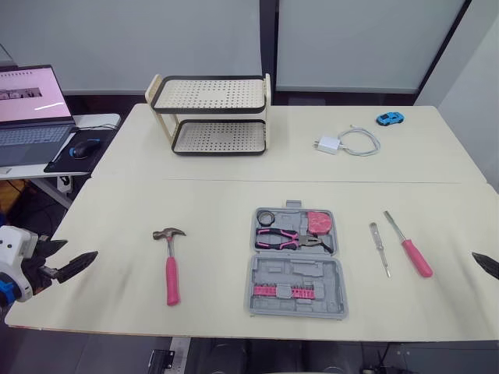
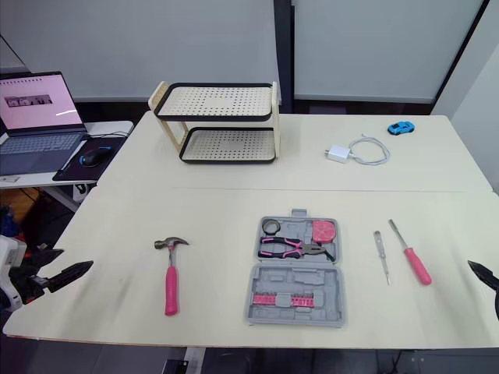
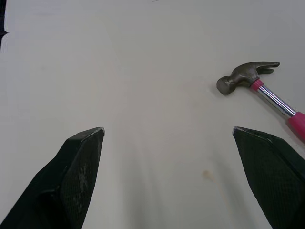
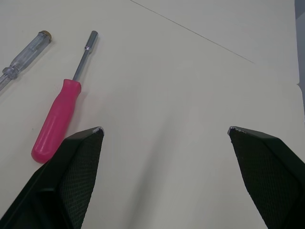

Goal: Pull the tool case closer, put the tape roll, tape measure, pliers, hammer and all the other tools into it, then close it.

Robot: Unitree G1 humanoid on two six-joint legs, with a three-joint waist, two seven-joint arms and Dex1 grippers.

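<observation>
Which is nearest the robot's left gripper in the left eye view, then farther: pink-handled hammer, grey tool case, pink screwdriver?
1. Pink-handled hammer, right of the left gripper.
2. Grey plastic tool case, mid-table.
3. Pink-handled screwdriver, far right side.

Matt pale tabletop carries a grey plastic tool case, a hammer with dull metal head and glossy pink grip
</observation>
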